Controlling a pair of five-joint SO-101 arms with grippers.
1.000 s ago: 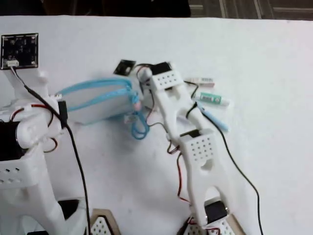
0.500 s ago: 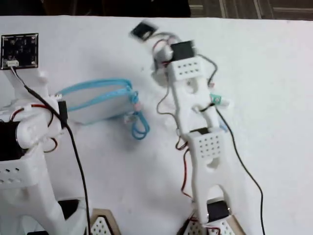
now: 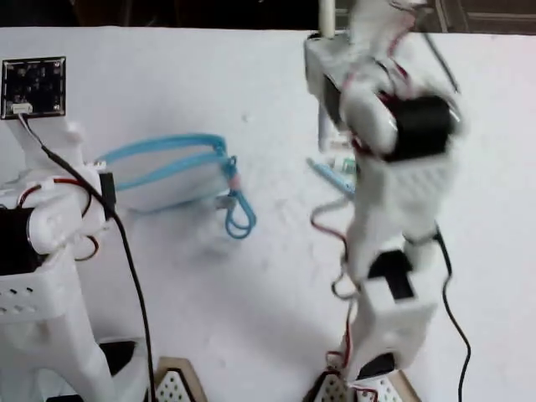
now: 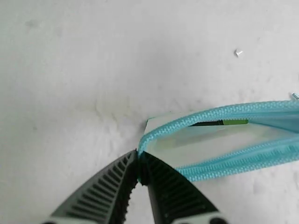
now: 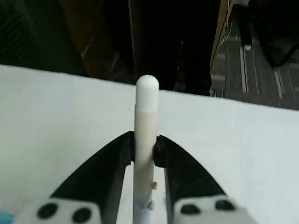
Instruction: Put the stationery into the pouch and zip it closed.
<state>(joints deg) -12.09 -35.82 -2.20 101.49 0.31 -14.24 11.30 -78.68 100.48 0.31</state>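
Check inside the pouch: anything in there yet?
Through the open zipper of the pouch, one thin dark-and-green item lies inside. The zipper tape and pouch wall cover the rest, so other contents cannot be told.

White printed shells on the left arm (image 3: 50,285) and the right arm (image 3: 394,209), dotted with grids of small holes. Black motor block (image 3: 423,126) on the right one, red and black wires (image 3: 344,255) alongside, thick black cable (image 3: 134,285) on the left. Left gripper (image 4: 138,161): dark ribbed fingers (image 4: 107,186). Right gripper (image 5: 144,142): smooth black, white base, dark screw holes (image 5: 81,213).
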